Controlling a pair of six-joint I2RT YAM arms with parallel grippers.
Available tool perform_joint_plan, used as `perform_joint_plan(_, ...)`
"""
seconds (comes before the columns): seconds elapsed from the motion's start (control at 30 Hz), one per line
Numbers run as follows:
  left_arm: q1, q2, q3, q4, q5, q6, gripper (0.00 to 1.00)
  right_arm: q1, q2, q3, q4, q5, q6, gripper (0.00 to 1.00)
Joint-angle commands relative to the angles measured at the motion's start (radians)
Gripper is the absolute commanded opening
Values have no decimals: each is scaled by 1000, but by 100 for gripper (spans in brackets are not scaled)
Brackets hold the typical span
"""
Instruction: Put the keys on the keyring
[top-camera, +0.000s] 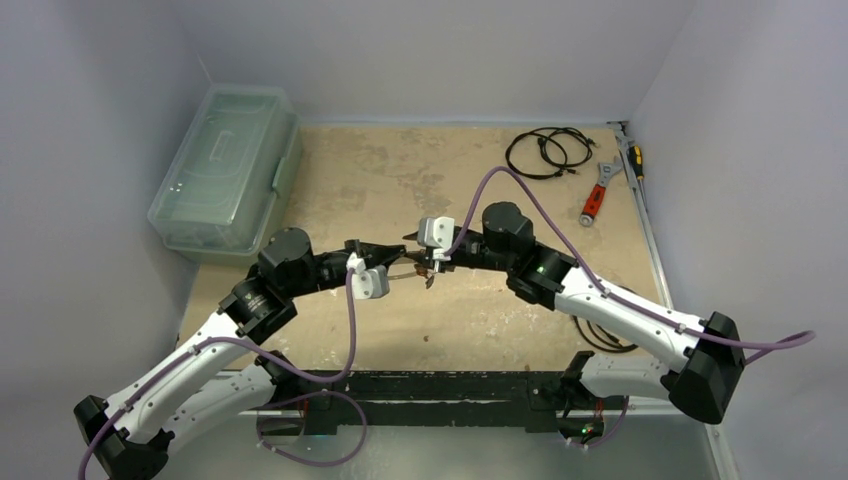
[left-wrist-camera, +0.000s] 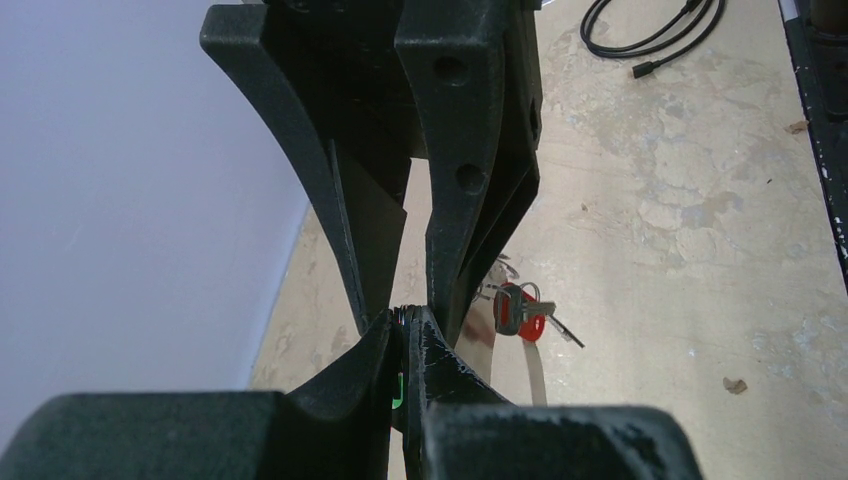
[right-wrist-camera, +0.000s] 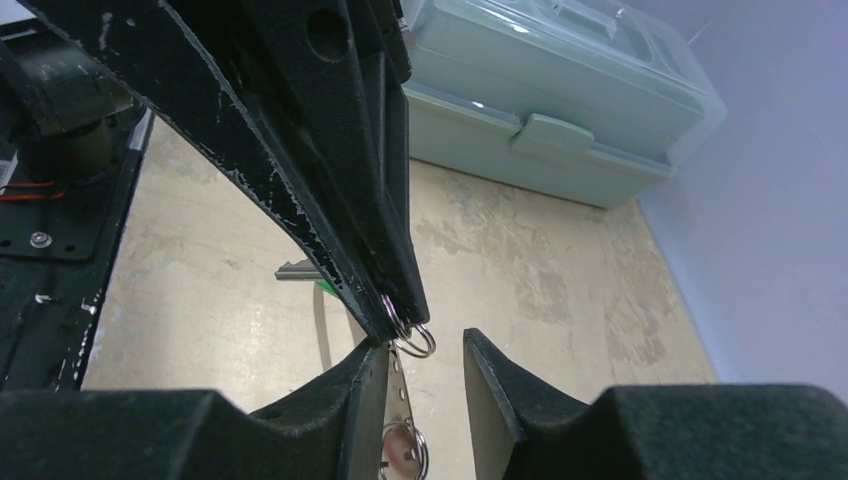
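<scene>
Box (top-camera: 225, 170) sat at far left of table (top-camera: 380, 170); cable coil (top-camera: 545, 152), wrench (top-camera: 598, 192) and screwdriver (top-camera: 636, 160) lay far right. Left gripper (top-camera: 398, 272) and right gripper (top-camera: 432, 266) met tip to tip above centre, keyring (right-wrist-camera: 400, 398) between them, keys (left-wrist-camera: 520, 312) hanging beneath.

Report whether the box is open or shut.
Shut: the lid sits flush on the box, latch down.

From the top view the keyring (top-camera: 418, 270) is way too tiny to make out, and the green tag (left-wrist-camera: 398, 390) is mostly buried inside the left pincer (left-wrist-camera: 408, 328).
</scene>
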Motion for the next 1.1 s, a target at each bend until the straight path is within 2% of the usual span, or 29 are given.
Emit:
perform_joint_plan(0.0, 3, -13, 18, 35, 50, 20, 0, -25, 10, 7, 94, -42, 37, 36)
perform_joint_plan(0.17, 2, -12, 16, 34, 42, 20, 0, -53, 4, 9, 103, -86, 50, 18)
perform_joint_plan(0.4, 2, -12, 16, 35, 24, 21, 0, -56, -14, 10, 64, -155, 58, 0)
perform_joint_plan(0.7, 3, -31, 4, 66, -48, 9, 0, -68, -40, 15, 84, -146, 96, 0)
perform_joint_plan(0.87, 3, -36, -2, 80, -71, 2, 12, -84, -74, -12, 136, -124, 129, 0)
perform_joint_plan(1.07, 2, -32, -8, 111, -106, -9, 13, -89, -125, -57, 211, -49, 146, 0)
